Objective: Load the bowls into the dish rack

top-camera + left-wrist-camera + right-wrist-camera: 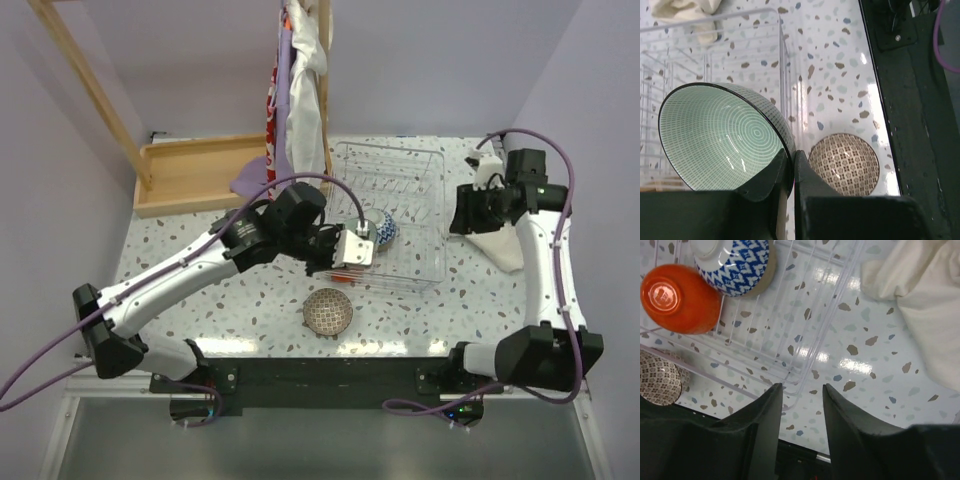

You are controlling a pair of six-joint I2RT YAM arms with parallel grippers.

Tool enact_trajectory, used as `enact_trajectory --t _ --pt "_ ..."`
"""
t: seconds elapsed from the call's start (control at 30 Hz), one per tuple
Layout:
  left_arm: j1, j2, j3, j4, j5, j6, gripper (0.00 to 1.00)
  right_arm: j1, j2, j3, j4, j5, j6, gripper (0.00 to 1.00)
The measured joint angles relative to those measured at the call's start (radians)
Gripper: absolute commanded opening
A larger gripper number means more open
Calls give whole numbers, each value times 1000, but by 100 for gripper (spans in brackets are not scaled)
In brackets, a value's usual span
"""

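Note:
My left gripper (356,247) (791,156) is shut on the rim of a pale mint green bowl (722,135), held tilted over the front left part of the white wire dish rack (400,180) (784,65). A blue-and-white patterned bowl (387,230) (735,262) and a glossy orange-red bowl (680,299) sit upside down in the rack. A tan patterned bowl (328,311) (844,164) (657,377) stands on the table in front of the rack. My right gripper (468,212) (801,390) is open and empty, hovering right of the rack's front right corner.
A white cloth (502,247) (920,295) lies right of the rack under the right arm. A wooden tray (195,172) sits at the back left. Cloths (300,90) hang between the tray and the rack. The black table edge (920,125) runs close to the tan bowl.

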Motion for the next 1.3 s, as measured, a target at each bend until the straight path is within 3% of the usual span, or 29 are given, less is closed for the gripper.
enact_trajectory --t 0.07,0.13,0.43,0.53,0.7,0.9,1.03,1.3 --pt "2 78 60 22 49 2 0 -72 45 39 -14 -47 18 9" --pt "8 156 106 47 101 -2 0 -127 87 66 -28 -76 29 0" --pt "55 439 152 334 443 -277 0 -159 89 89 -78 -121 -5 0" --pt "88 502 151 526 573 -487 0 -159 50 88 -97 -129 -52 0" --pt "156 627 129 985 726 -931 0 -159 -4 68 -109 -127 -108 0" --pt "194 838 132 1492 801 -1464 0 -159 -10 18 -112 -126 -131 0" --pt "191 894 131 1521 789 -1587 0 -159 -10 6 -112 -122 -136 0" --pt "199 901 156 1451 681 -1644 0 -159 -10 -27 -108 -111 -138 0"
